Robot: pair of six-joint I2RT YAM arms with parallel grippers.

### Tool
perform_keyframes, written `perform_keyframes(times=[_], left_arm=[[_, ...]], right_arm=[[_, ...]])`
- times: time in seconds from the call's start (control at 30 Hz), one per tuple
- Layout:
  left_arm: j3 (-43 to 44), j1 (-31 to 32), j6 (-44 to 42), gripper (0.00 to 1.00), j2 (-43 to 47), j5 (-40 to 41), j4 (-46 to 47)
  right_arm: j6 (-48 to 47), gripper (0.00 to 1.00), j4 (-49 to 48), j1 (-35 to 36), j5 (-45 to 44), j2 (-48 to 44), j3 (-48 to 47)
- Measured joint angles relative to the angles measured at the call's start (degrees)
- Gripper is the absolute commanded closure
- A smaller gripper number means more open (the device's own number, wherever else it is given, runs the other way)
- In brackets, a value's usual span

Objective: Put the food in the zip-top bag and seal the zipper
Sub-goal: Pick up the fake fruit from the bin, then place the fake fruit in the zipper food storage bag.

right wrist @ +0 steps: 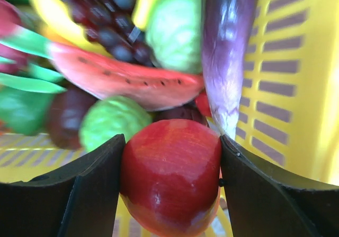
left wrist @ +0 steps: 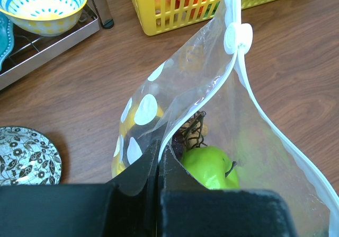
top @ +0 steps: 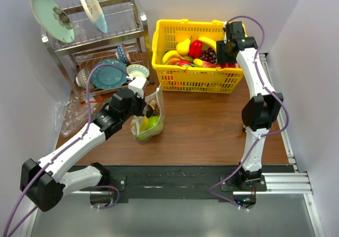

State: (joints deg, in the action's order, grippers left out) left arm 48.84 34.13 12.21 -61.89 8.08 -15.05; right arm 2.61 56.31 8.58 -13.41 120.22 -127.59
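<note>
The left pincer was clamped tight on the edge of the zip-top bag, holding it upright on the tabletop just in front of the dish rack. The bag's mouth gaped open, with the zipper unsealed along it. Inside lay 1 green apple, with something brown in dark netting behind it.

The right pincer reached down into the yellow basket at the far side of the tabletop. Its 2 fingers were partly drawn in and pressed against both sides of the red fruit, gripping it. The fruit was held up near the height of the basket's rim beside a purple eggplant, with a watermelon slice and dark grapes behind it.
</note>
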Motion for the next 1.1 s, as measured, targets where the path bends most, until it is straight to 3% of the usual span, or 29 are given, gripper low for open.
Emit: perform_keyframes(times=[0.27,0.47,0.6,0.9,1.1], left_arm=[[0.0,0.0,0.0,1.0,0.1,0.1,0.0],[0.0,0.0,0.0,1.0,0.2,0.4,0.0],[0.0,0.0,0.0,1.0,0.4,0.5,-0.1],[0.0,0.0,0.0,1.0,2.9,0.5,-0.5],[0.0,0.0,0.0,1.0,4.5,0.0,-0.5]], right_arm=[[3.8,0.57,-4.7,0.0,14.5,-11.8,-0.2],[12.2,0.59,-18.4,1.4,33.6,-26.1,14.8],[15.8,0.59,-26.0,6.4,42.1,-32.2,27.1],[23.0,0.6,-39.4,23.8,47.6,-41.2,50.3],[31.1,0.6,-54.2,30.1,46.9,-44.2,60.0]])
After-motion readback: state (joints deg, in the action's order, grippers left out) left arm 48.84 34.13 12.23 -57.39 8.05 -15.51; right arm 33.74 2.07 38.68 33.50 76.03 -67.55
